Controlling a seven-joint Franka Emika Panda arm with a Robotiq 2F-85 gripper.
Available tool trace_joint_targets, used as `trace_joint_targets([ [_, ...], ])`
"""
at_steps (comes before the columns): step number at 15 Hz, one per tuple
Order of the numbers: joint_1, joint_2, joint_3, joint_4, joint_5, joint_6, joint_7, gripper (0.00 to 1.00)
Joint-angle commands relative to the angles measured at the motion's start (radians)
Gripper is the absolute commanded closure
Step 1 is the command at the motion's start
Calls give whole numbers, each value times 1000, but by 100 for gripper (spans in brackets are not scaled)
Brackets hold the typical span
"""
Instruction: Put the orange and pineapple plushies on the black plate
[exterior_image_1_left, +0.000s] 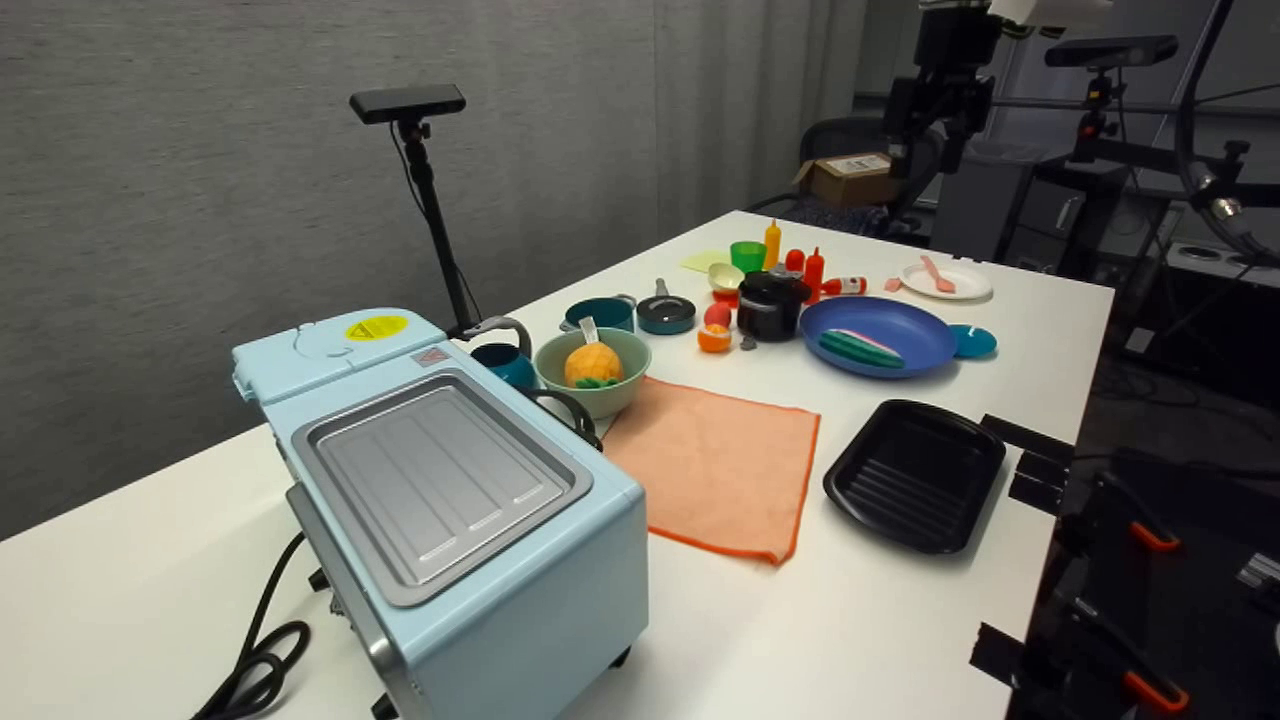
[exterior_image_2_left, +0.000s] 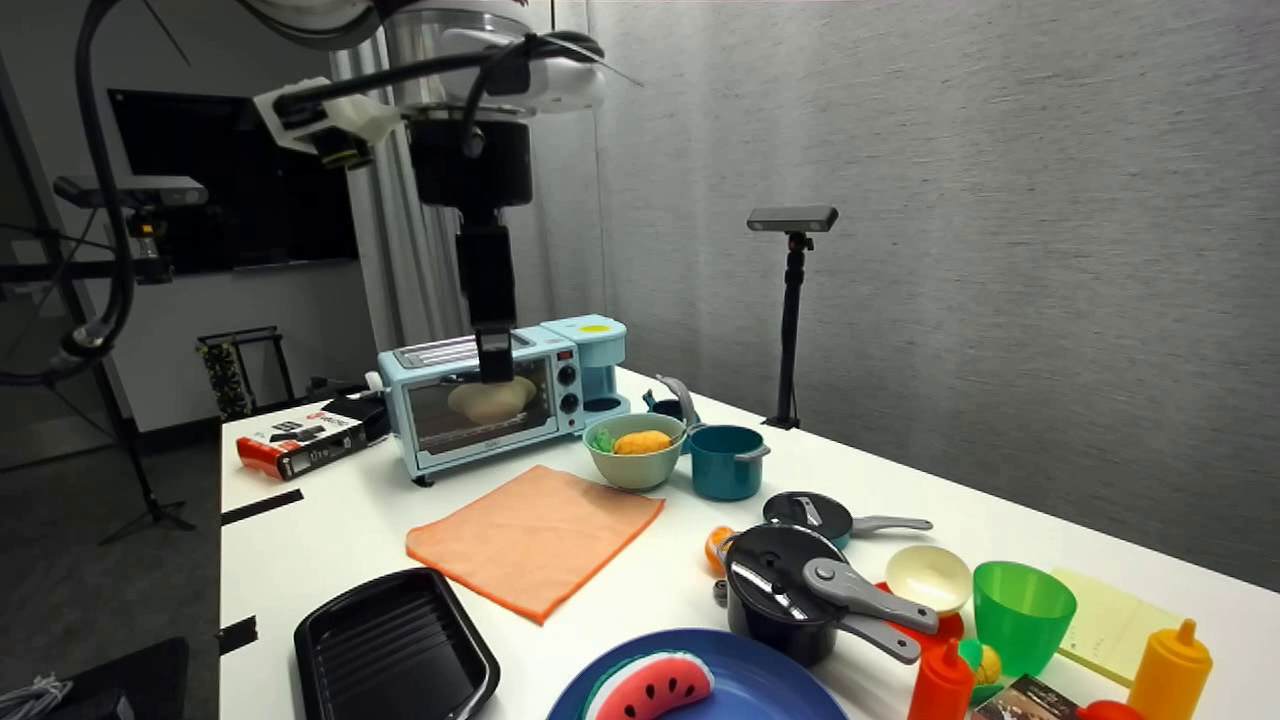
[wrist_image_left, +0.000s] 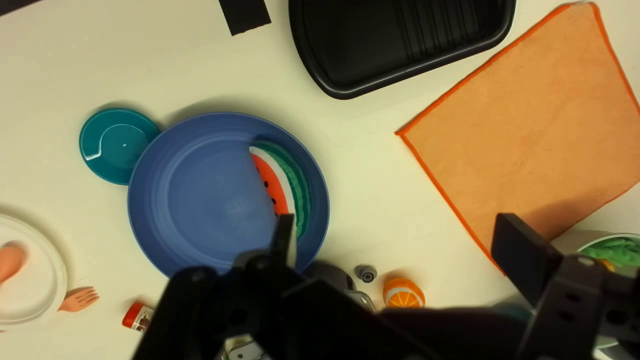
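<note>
I hang above the white table (exterior_image_1_left: 720, 620), pointing down. My gripper (wrist_image_left: 397, 232) is released: in the wrist view the fingers (wrist_image_left: 522, 257) stand wide apart.

In both exterior views the pineapple plushie (exterior_image_1_left: 594, 362) lies inside the pale green bowl (exterior_image_1_left: 612, 402), its yellow body and green leaves showing. In an exterior view that bowl stands at the far left corner of the orange cloth (exterior_image_1_left: 715, 470), with the light blue toaster oven (exterior_image_1_left: 550, 590) nearer; whether bowl and cloth touch I cannot tell.

Farther off, the orange plushie (exterior_image_1_left: 714, 340) sits directly on the table, just left of the black pot (exterior_image_1_left: 766, 318), with a round red thing (exterior_image_1_left: 717, 315) close behind it.

The black plate (exterior_image_1_left: 912, 500), a ridged dish, rests to the right of the cloth, apart from it, near the black tape (exterior_image_1_left: 1042, 470) at the table's right edge. Beyond it, right of the pot, the blue plate (exterior_image_1_left: 925, 330) bears the watermelon plushie (exterior_image_1_left: 862, 348). A teal disc (exterior_image_1_left: 975, 341) lies against the blue plate's right side.
</note>
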Motion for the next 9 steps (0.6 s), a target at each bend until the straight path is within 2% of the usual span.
trace_joint_targets([
  [1, -13, 1, 12, 2, 2, -2, -2, 0],
  [7, -13, 1, 12, 2, 2, -2, -2, 0],
  [9, -16, 44, 21, -1, -46, 23, 28, 0],
])
